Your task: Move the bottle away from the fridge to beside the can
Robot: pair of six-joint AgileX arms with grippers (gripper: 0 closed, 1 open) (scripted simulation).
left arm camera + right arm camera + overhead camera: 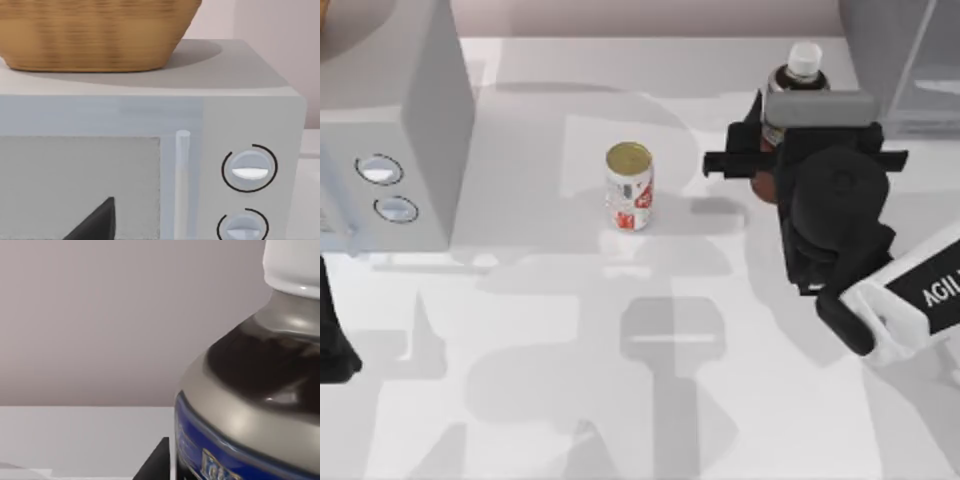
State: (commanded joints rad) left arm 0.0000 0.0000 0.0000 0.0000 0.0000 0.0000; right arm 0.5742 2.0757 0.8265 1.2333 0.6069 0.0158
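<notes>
I am looking down on the white table (570,400), where my right gripper (775,150) is sitting at the brown bottle with the white screw cap (804,60), near the table's far right. The bottle is standing just beside the large grey fridge cabinet with the glassy door (910,60). I cannot tell whether the claw is clamping the bottle. In the right wrist view the bottle's blue-marked label (220,460) is looming very close. The small white can with red markings and a gold top (629,186) is standing upright near the middle, well apart from the bottle. My left arm (332,340) is parked at the left edge, facing the light-grey box with two round dials (250,170), a woven basket (95,35) resting on top.
</notes>
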